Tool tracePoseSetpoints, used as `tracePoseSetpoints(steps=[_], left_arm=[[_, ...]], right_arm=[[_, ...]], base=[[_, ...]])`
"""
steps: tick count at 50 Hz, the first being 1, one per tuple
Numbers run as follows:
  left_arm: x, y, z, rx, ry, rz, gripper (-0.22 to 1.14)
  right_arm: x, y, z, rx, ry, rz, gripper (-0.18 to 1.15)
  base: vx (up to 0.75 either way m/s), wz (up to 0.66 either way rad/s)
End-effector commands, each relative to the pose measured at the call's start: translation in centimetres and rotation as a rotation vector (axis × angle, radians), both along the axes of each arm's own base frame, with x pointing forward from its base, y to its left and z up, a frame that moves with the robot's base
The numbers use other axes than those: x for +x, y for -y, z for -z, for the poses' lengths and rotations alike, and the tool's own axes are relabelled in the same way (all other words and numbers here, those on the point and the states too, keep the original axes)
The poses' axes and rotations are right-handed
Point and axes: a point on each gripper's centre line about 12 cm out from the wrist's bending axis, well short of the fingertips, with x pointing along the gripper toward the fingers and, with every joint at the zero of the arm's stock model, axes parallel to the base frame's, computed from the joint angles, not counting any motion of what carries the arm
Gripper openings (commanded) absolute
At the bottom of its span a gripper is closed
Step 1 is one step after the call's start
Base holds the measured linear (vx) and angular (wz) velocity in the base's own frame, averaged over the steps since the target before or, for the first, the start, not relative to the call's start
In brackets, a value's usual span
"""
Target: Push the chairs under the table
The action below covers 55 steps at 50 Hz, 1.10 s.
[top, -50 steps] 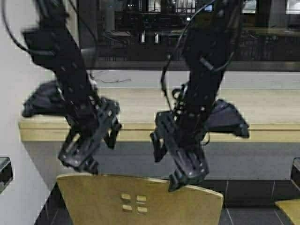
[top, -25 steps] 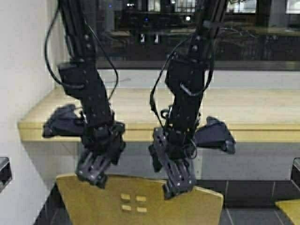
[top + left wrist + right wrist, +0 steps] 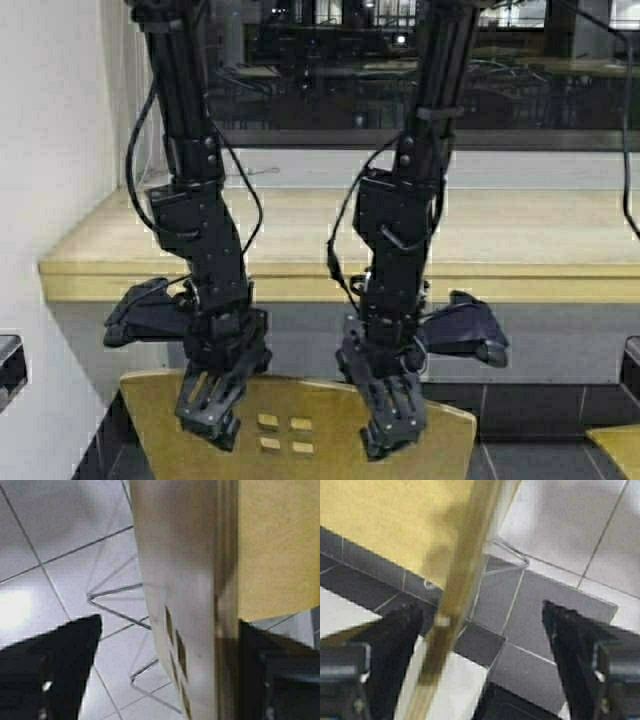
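A yellow-tan chair (image 3: 300, 425) stands just in front of me, its curved back with small square cutouts filling the bottom of the high view. The long pale wood table (image 3: 520, 235) runs across behind it. My left gripper (image 3: 212, 410) is open over the left part of the chair back's top edge. In the left wrist view the back (image 3: 185, 595) stands between the fingers of that gripper (image 3: 169, 625). My right gripper (image 3: 390, 422) is open over the right part of the top edge. In the right wrist view the back's edge (image 3: 455, 605) runs between the fingers of that gripper (image 3: 481, 609).
A second chair's seat (image 3: 615, 445) shows at the bottom right corner. A white wall (image 3: 50, 150) closes the left side, with a dark object (image 3: 8, 368) at its edge. Dark windows stand behind the table. Tiled floor and chrome legs (image 3: 115, 600) lie below.
Both arms have come down from table height to the chair back. The grippers, which hung above the top edge, now straddle it.
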Motion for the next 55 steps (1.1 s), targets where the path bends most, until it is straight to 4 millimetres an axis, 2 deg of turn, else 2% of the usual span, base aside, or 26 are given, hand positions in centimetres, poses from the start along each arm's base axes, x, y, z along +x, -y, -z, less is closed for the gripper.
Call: tracePoseSetpoints(steps=[1, 6, 10, 14, 16, 17, 18, 21, 23, 26, 29, 37, 47, 55], left_arm=[[0.9, 0.4, -0.5, -0.018, 0.021, -0.005, 0.96], [1.3, 0.7, -0.4, -0.024, 0.027, 0.000, 0.84], [1.7, 1.2, -0.2, -0.030, 0.035, 0.006, 0.57], [1.8, 1.4, 0.0, -0.037, 0.029, 0.007, 0.18], [1.7, 1.5, 0.0, -0.044, 0.017, 0.007, 0.00], [1.6, 1.5, 0.1, -0.047, 0.011, 0.005, -0.07], [1.6, 1.5, 0.1, -0.049, 0.006, 0.006, -0.12], [1.5, 1.6, 0.2, -0.057, -0.008, 0.003, -0.09], [1.6, 1.6, 0.2, -0.060, -0.012, 0.001, -0.02], [1.6, 1.8, 0.3, -0.063, -0.014, 0.003, 0.08], [1.8, 1.9, 0.3, -0.067, -0.009, 0.002, 0.10], [3.0, 2.4, 0.2, -0.080, 0.016, 0.000, 0.04], [4.2, 2.5, 0.1, -0.095, 0.036, -0.017, 0.03], [4.6, 2.7, 0.5, -0.100, 0.037, -0.018, 0.03]], right_arm=[[1.2, -0.8, -0.8, 0.032, 0.021, 0.003, 1.02], [1.5, -1.1, -0.7, 0.042, 0.012, -0.010, 1.00], [1.7, -1.5, -0.4, 0.051, 0.000, -0.018, 0.86], [1.8, -1.8, -0.4, 0.060, -0.008, -0.022, 0.55], [1.8, -1.8, -0.4, 0.061, -0.011, -0.021, 0.34], [1.7, -1.8, -0.4, 0.062, -0.016, -0.019, 0.17], [1.7, -1.7, -0.3, 0.062, -0.019, -0.016, 0.08], [1.6, -1.5, -0.3, 0.059, -0.025, -0.012, -0.10], [1.6, -1.4, -0.3, 0.057, -0.026, -0.013, -0.08], [1.5, -1.2, -0.2, 0.053, -0.028, -0.015, 0.04], [1.9, -0.9, -0.3, 0.049, -0.024, -0.021, 0.10], [4.6, -0.4, -1.1, 0.034, 0.026, -0.098, 0.04], [7.2, 0.5, -1.3, 0.048, 0.031, -0.099, 0.05], [7.1, 0.8, -1.0, 0.052, 0.000, -0.110, 0.05]], base=[[0.00, 0.00], [0.01, 0.01], [0.01, 0.02], [0.01, 0.02], [0.02, 0.02], [0.02, 0.03], [0.02, 0.03], [0.03, 0.04], [0.03, 0.03], [0.03, 0.01], [0.04, 0.01], [0.05, 0.02], [0.06, 0.04], [0.11, 0.05]])
